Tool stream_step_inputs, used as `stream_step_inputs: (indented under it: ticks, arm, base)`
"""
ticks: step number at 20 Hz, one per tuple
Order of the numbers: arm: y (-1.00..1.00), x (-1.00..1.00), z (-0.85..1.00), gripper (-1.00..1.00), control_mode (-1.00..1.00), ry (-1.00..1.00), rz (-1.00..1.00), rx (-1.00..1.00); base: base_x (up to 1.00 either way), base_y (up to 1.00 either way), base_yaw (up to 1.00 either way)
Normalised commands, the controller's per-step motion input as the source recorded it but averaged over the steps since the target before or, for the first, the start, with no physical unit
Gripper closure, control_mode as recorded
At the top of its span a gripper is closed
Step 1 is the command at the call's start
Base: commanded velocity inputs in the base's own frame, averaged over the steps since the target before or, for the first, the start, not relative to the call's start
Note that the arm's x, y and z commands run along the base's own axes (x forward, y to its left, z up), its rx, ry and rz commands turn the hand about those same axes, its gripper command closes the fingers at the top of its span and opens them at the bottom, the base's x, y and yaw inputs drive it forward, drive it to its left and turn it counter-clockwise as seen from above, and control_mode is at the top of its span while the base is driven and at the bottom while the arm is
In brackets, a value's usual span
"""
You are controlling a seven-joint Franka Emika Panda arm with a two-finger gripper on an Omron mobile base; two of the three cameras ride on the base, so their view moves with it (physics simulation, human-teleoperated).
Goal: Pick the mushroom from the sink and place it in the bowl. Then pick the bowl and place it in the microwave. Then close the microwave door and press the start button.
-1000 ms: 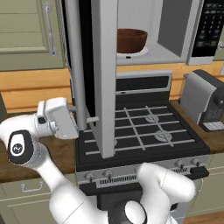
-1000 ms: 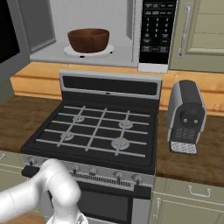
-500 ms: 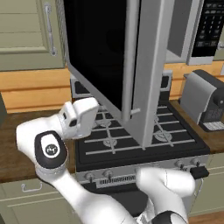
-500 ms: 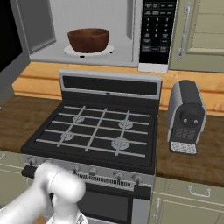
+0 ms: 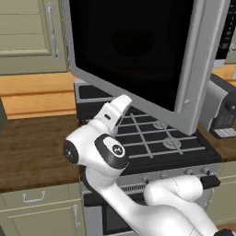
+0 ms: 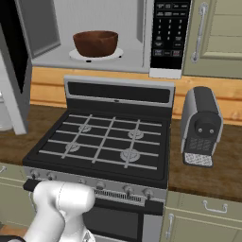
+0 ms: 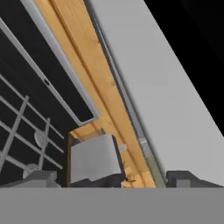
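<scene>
- One tool [image 7: 105,179], its two dark fingertips [image 7: 41,178] standing wide apart, clamping nothing; it is hanging just under the lower edge of the microwave door [image 5: 138,60].
- One microwave door, swinging partway between open and closed, its black glass facing the left base camera.
- One bowl [image 6: 95,43], dark brown, sitting on the pale plate inside the microwave [image 6: 94,38]; this shows from the right base view. Cannot tell whether the mushroom is lying in it.
- One range [image 6: 104,142] with four burners below; one grey coffee machine [image 6: 202,125] standing on the wooden surface [image 6: 212,170] to its right.
- Hand view is showing the wooden backsplash strip [image 7: 87,83] and the grate.
</scene>
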Motion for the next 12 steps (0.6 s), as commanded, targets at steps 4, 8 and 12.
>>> stream_step_inputs:
  ticks: [4,8,12]
  arm:
    - [-0.37,0.88,0.10,-1.00,-1.00,0.18,0.34,0.00]
    - [-0.33,0.96,0.22,-1.00,-1.00,0.18,0.29,0.00]
    - [-0.27,0.90,0.39,-1.00,-1.00,0.22,0.23,0.00]
  base:
    - [0.00,0.00,0.00]
    - [0.00,0.00,0.00]
    - [0.00,0.00,0.00]
